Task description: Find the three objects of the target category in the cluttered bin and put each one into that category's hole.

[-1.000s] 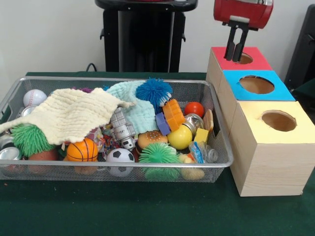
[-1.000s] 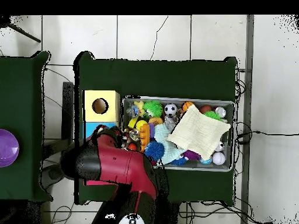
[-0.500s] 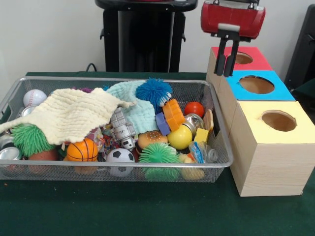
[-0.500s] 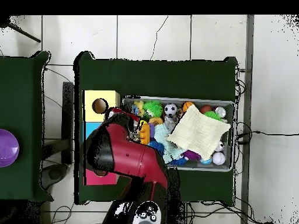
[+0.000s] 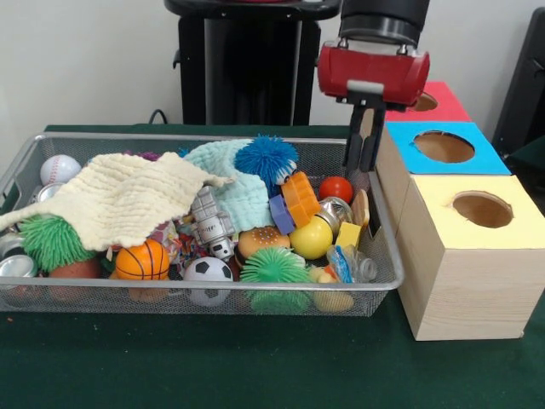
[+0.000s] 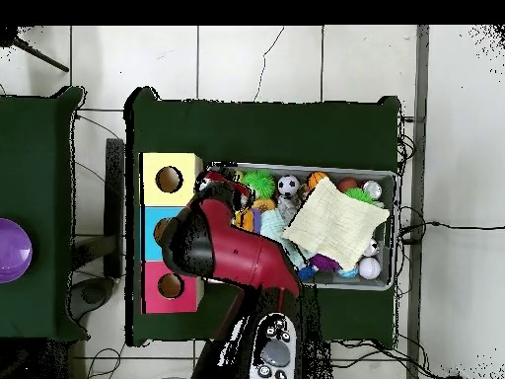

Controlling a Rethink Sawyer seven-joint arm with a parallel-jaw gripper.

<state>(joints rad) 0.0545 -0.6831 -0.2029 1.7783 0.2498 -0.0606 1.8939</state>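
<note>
The gripper (image 5: 364, 164) hung over the wire-mesh bin's (image 5: 213, 294) end nearest the three coloured boxes, its two black fingers (image 5: 354, 145) close together with a narrow gap and nothing between them. One clear, wrinkly plastic item (image 5: 356, 266) lay in the bin's corner by the yellow box (image 5: 464, 260), beside a yellow ball (image 5: 311, 238). A cream cloth (image 5: 119, 198) covered the bin's opposite half.

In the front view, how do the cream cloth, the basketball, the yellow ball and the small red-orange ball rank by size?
Largest to smallest:
1. cream cloth
2. basketball
3. yellow ball, nearly matching the basketball, so that order is unsure
4. red-orange ball, though it lies farther back
</note>
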